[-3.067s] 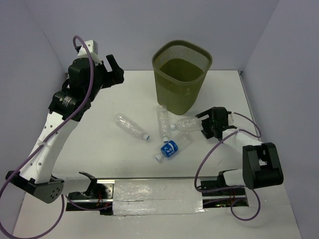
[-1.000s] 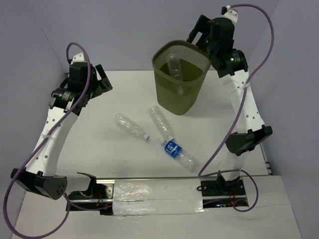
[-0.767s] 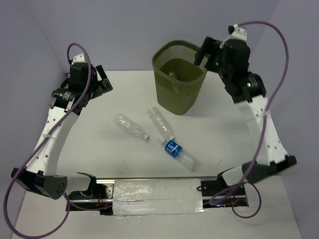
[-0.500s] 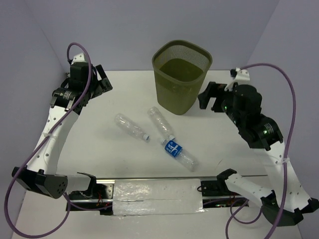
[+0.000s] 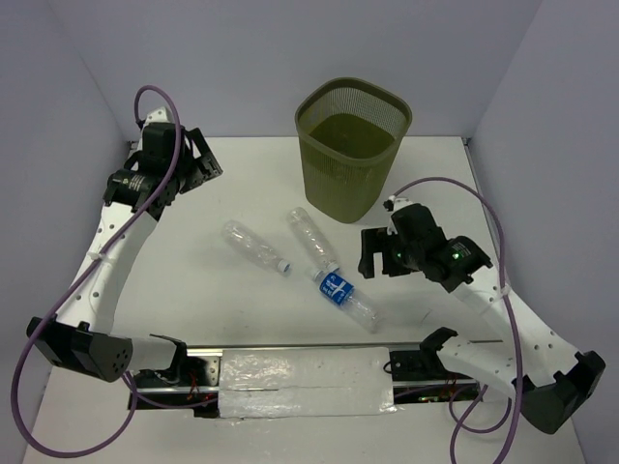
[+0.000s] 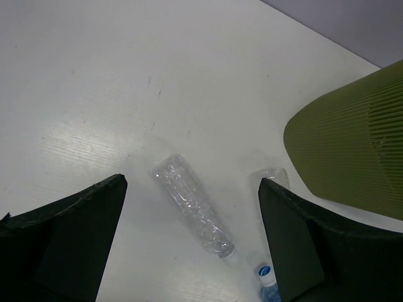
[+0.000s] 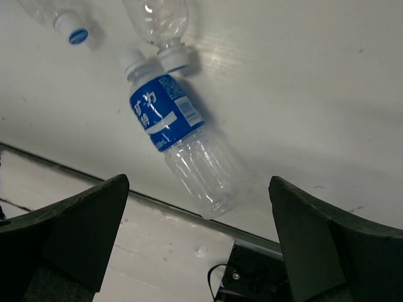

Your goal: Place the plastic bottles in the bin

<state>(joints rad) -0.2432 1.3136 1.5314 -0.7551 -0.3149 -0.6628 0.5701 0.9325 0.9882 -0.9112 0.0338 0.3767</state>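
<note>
hovering wide open and empty near the blue-label bottle (image 7: 167,119), the right tool (image 5: 377,259) could bump the adjoining clear bottle (image 7: 157,16), rolling both away.

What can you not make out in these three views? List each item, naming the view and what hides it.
1. Bin interior, top view: dim behind its own mesh wall; contents unclear.
2. Capped bottle end, left wrist view: body hidden by one of the fingers and the bottom edge.
3. White-capped bottle and blue-topped bottle, right wrist view: bodies cut off by the top edge.
</note>
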